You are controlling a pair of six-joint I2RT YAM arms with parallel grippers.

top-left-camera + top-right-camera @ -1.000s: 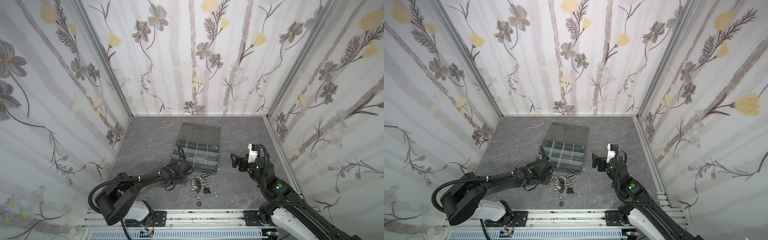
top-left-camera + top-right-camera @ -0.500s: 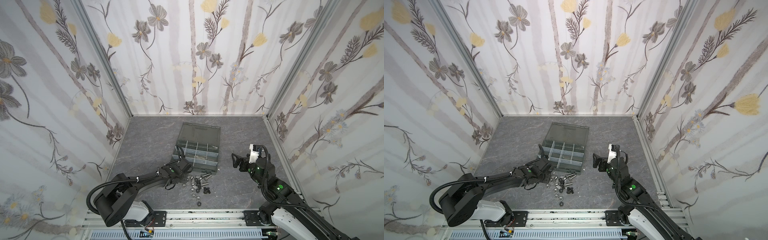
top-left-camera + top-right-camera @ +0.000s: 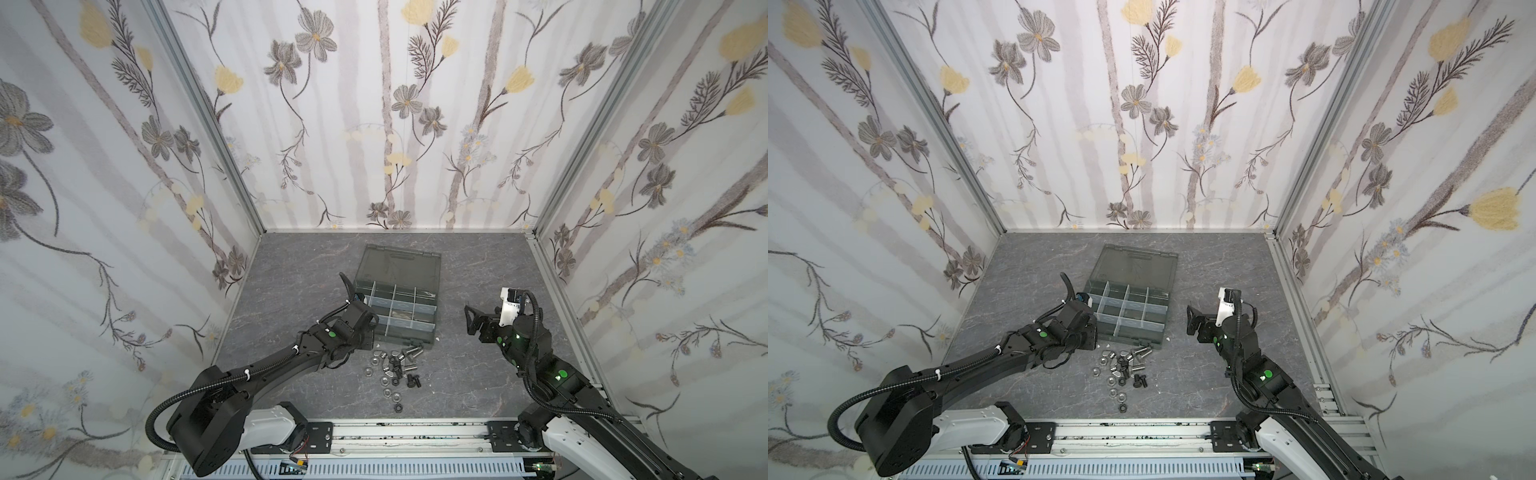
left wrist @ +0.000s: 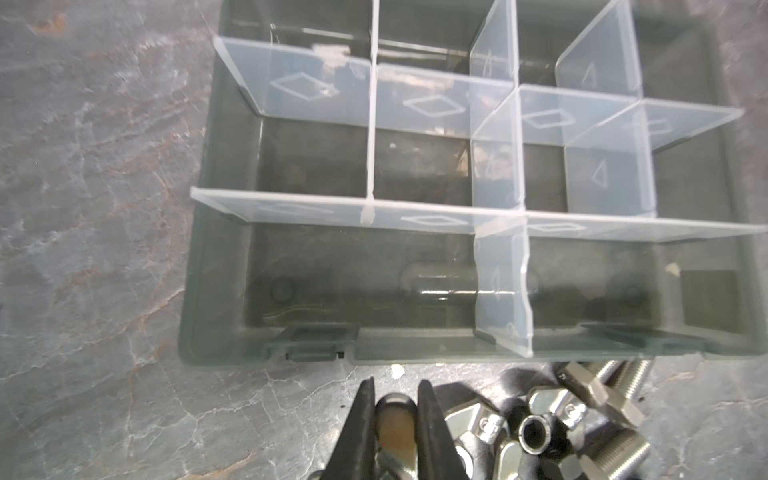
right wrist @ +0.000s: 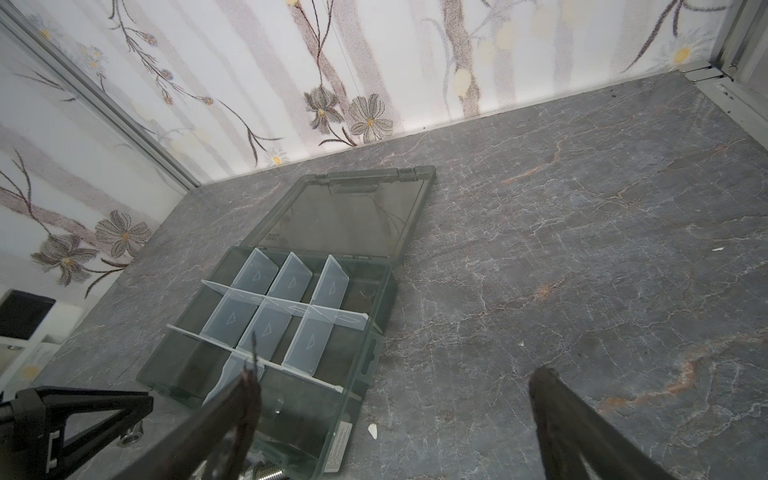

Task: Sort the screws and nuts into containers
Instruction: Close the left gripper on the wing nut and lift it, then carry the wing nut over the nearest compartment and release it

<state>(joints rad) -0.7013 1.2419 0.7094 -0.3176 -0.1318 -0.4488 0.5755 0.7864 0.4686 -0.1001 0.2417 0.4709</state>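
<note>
Silver, rounded wing nut (image 4: pixel 395 424) sits pinched between the left jaws.

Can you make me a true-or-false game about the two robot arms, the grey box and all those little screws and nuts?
1. The lid of the box is shut. False: it lies open, flat behind the box.
2. The right gripper is wide open and holds nothing. True.
3. The left gripper is shut on a silver nut. True.
4. The screws and nuts are piled inside the box. False: they lie on the table, just in front of the box.
</note>
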